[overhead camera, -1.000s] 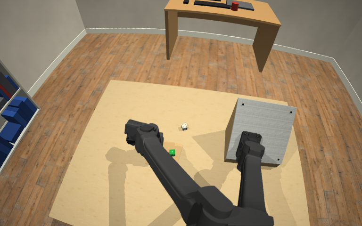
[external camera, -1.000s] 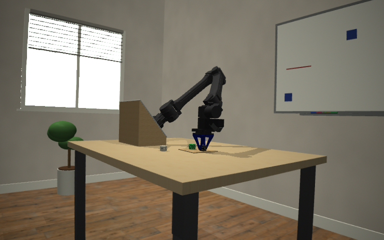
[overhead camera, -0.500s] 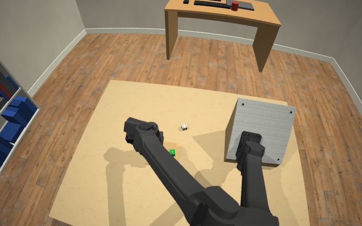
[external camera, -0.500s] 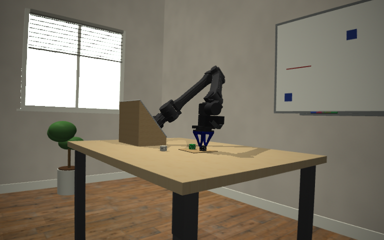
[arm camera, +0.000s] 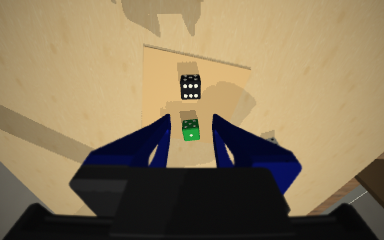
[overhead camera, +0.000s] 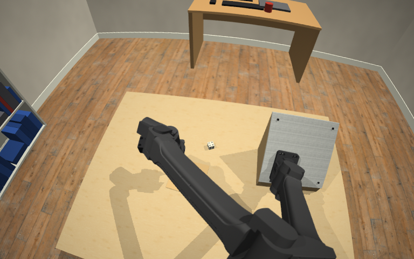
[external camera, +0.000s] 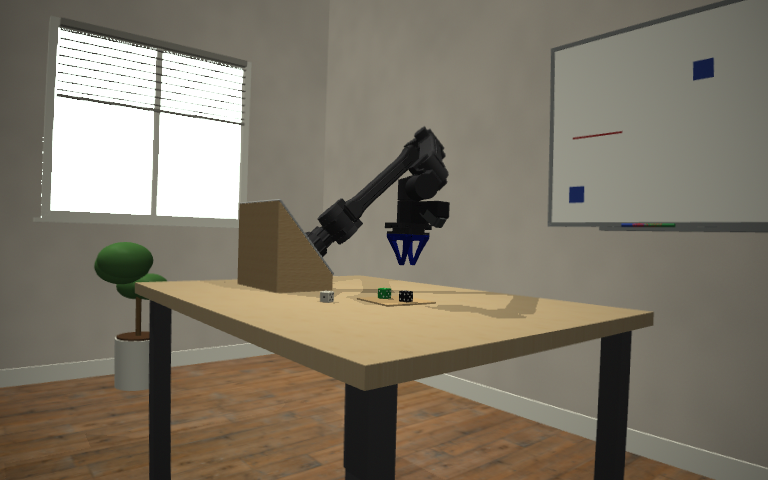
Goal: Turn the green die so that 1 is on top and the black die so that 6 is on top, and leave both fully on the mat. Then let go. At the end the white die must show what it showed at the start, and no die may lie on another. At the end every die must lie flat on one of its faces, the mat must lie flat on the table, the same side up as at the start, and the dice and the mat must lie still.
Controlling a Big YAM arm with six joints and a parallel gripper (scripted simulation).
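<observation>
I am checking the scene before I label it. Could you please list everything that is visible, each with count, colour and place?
Green die: one, green, on the mat, below the gripper.
Black die: one, black, on the mat beside the green die.
White die: one, white, on the table, off the mat.
Mat: one, tan, flat on the table.
Table: one, light wood top, black legs.
Wedge block: one, wood with grey slope, carries the arm's base.
Plant: one, green, white pot, under the window.
Whiteboard: one, right wall.
Desk: one, brown, far wall.
Gripper: one, blue fingers, open, above the mat, holding nothing.
</observation>
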